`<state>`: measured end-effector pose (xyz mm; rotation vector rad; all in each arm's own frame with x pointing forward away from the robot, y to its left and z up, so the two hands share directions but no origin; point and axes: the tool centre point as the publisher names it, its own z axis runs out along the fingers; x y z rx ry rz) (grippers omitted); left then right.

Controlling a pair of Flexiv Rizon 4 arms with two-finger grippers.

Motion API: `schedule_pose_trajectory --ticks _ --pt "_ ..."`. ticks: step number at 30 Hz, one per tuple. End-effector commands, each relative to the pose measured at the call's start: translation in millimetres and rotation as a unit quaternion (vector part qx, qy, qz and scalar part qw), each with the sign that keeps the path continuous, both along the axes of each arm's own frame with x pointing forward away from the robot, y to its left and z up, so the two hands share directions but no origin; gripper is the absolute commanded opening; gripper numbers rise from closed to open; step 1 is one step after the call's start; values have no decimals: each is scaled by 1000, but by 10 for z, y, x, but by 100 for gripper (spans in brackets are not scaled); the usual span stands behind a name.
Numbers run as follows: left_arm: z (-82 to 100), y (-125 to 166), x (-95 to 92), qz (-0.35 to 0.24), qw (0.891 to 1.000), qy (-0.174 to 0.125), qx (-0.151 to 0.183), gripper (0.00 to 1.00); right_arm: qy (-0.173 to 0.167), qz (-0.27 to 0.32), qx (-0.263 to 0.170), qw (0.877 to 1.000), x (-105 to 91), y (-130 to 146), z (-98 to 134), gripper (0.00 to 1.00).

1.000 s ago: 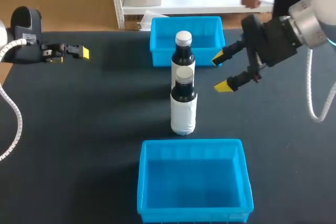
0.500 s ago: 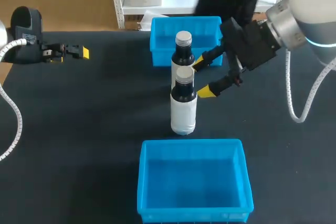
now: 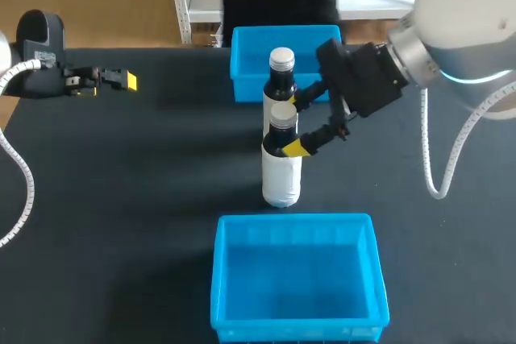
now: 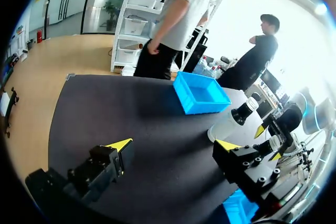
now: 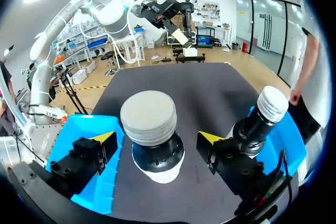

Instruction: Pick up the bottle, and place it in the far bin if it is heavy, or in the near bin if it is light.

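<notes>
while the left gripper [image 3: 109, 81] has stayed put by the 10 o'clock corner of the black table top [image 3: 121, 191], its yellow-tipped fingers apart around nothing, the right gripper [image 3: 300, 125] has travelled toward 9 o'clock. a second ago it hung well off at 3 o'clock of the two bottles. half a second ago it was just beside them. now its fingers straddle the neck of the near dark glass bottle with a white label and grey screw cap [image 3: 282, 165]. the right wrist view shows a gap between each finger and that neck, so the jaws are apart and not clamped. this bottle stands upright at the middle of the table and has not shifted. a second dark glass bottle of the same kind [image 3: 281, 78] stands just at its 12 o'clock, between it and the far blue plastic bin [image 3: 246, 70]. the near blue plastic bin [image 3: 242, 279] sits at 6 o'clock of the bottles, a little apart.
</notes>
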<state>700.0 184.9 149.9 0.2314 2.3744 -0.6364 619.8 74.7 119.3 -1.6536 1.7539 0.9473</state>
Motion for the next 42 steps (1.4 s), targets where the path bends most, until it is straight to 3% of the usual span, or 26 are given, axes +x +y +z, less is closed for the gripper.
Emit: schedule_pose_trajectory --ticks 1,12,39,42 --pt "0 0 0 0 1000 0 0 100 2 -2 -3 1000 9 64 -10 100" --pt "0 0 0 0 1000 0 0 100 2 0 -5 1000 -2 178 -18 100" --pt "0 0 0 0 1000 0 0 100 3 -14 -4 1000 7 133 -26 100" --pt "0 0 0 0 1000 0 0 100 2 -14 -3 1000 14 135 -20 77"
